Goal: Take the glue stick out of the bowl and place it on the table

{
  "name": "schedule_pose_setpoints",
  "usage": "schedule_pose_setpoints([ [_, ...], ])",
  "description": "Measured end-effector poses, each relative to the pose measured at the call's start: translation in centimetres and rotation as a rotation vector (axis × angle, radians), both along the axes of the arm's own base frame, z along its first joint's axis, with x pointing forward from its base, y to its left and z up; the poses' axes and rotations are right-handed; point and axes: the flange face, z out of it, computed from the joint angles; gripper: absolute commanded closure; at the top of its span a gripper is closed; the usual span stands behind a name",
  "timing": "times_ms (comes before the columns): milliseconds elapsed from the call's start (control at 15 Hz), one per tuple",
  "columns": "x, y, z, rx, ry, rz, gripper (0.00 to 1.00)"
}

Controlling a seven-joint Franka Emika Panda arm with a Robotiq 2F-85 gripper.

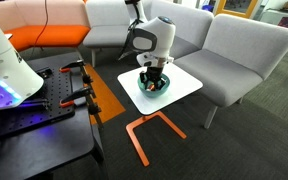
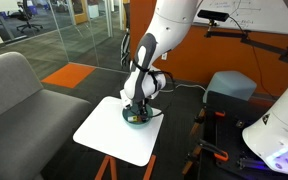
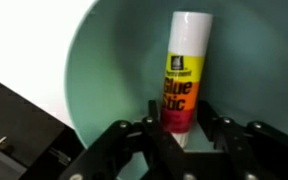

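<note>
The glue stick [image 3: 187,60], white at the top with an orange and red label, lies in the teal-green bowl [image 3: 109,70] in the wrist view. My gripper [image 3: 182,118] is down in the bowl with its two black fingers against either side of the stick's lower end. In both exterior views the gripper [image 1: 153,80] [image 2: 136,108] reaches down into the bowl [image 1: 144,89] [image 2: 130,118], which stands on the white table [image 1: 187,84] [image 2: 106,138]. The stick is partly hidden by the gripper in the exterior views.
Grey armchairs [image 1: 239,55] stand behind the table and one [image 2: 19,85] beside it. An orange sofa [image 1: 44,35] is at the back. The black workbench [image 1: 34,125] with clamps is next to the table. The table's orange frame [image 1: 149,130] rests on the carpet.
</note>
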Motion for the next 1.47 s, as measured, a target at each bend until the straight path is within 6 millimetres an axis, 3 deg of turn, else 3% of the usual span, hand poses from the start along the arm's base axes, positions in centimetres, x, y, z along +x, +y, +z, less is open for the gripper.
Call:
schedule_pose_setpoints([
  [133, 0.2, 0.1, 0.0, -0.006, -0.002, 0.006, 0.92],
  [333, 0.8, 0.3, 1.0, -0.033, -0.017, -0.011, 0.92],
  [733, 1.8, 1.5, 9.2, -0.146, -0.021, -0.014, 0.92],
  [867, 1.8, 2.7, 11.6, -0.172, -0.009, 0.015, 0.92],
  [1067, 3.3, 5.7, 14.1, -0.144, -0.058, 0.065, 0.92],
  [1267, 5.1, 9.8, 14.2, -0.085, -0.090, 0.116, 0.92],
  [1467, 7.0, 13.0, 12.0, -0.053, -0.095, 0.160, 0.92],
])
